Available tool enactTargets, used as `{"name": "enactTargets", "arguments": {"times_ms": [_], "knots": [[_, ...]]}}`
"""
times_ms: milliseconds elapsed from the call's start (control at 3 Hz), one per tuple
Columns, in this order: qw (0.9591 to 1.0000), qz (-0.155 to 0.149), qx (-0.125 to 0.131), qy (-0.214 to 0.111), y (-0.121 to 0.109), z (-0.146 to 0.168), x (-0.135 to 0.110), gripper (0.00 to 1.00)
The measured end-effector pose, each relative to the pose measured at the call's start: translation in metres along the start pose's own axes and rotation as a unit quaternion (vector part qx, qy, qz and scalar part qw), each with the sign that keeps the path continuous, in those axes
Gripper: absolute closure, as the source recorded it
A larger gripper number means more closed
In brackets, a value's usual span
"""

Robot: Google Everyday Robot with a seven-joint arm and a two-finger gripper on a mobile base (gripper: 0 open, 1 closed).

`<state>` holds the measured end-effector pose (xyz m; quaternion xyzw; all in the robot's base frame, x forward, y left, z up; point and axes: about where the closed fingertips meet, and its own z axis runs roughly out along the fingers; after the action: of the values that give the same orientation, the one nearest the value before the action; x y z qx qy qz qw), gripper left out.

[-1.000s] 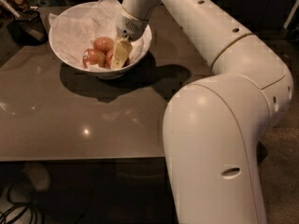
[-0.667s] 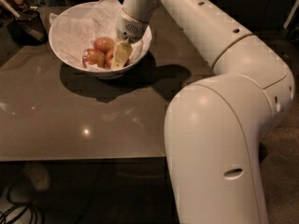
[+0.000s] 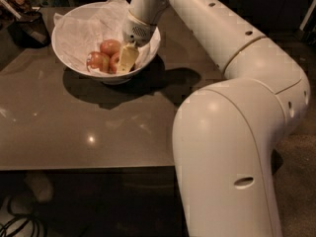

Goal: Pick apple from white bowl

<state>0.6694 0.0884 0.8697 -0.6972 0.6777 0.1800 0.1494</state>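
Observation:
The white bowl (image 3: 74, 23), lined with crumpled white paper, stands at the back left of the brown table (image 3: 98, 127). Three red-yellow apples lie in it: one at the back (image 3: 110, 46), one at the left (image 3: 97, 61), and one at the right (image 3: 114, 63). I can see no sticker on any of them, so I cannot tell which is the task's apple. My gripper (image 3: 127, 58) reaches down into the bowl from the right. It sits against the right apple and hides part of it.
A dark mesh basket (image 3: 28, 27) stands at the table's far left, next to the bowl. My big white arm (image 3: 232, 132) fills the right side and crosses over the table's back right. The table's front edge runs along the bottom, with cables (image 3: 19, 223) on the floor below.
My gripper has sunk slightly lower among the apples. The bowl and the apples have not moved.

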Motion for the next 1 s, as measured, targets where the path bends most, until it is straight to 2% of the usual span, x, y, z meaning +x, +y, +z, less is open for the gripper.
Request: {"name": "enactTargets", "arguments": {"times_ms": [333, 667, 1000], "knots": [[1.0, 0.0, 0.0, 0.0, 0.0, 0.0, 0.0, 0.83], [1.0, 0.0, 0.0, -0.006, -0.0032, 0.0017, -0.0043, 1.0], [1.0, 0.0, -0.001, -0.008, -0.0048, -0.0016, -0.0089, 1.0]]}}
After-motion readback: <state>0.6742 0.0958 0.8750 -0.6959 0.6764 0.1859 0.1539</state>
